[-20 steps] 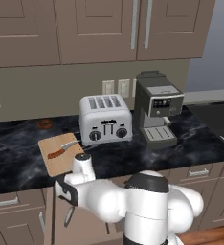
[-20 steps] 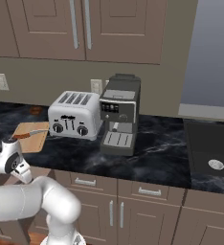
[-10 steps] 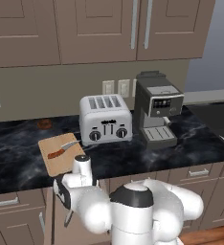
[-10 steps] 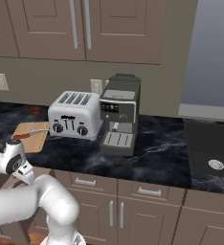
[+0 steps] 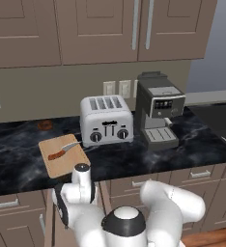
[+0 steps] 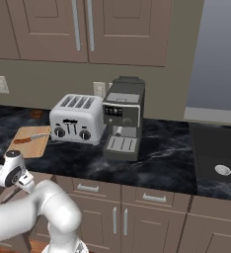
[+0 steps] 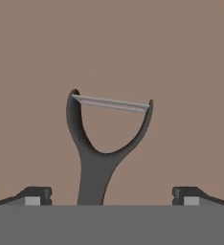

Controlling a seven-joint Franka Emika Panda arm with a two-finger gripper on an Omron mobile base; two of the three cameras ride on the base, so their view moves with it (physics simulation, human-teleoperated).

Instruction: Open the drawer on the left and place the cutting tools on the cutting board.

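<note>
– Gripper [image 7: 111, 196] state?
– Jaws wide, nothing held. Tips sit either side of the dark handle of a Y-shaped peeler [image 7: 97, 158], not touching it. It lies flat on the drawer [image 7: 181, 57] floor, silver blade at the far end.
– Why that pose?
– Looks like a straddle on the handle before closing. Handle is off-centre, nearer one tip, so I'd expect it to shift on closing.
– Where's the drawer?
– Pulled out below the cutting board [image 5: 66, 164], under the counter edge. Arm dips down into it.
– Anything on the board?
– Knife [image 5: 62, 150], reddish handle, on the board's far half. Near half is bare, room for the peeler.
– Obstacles?
– Counter lip above the drawer on the lift-out. Toaster [image 5: 106, 120] is just right of the board, coffee machine [image 5: 158, 111] further right. Neither blocks the drop.
</note>
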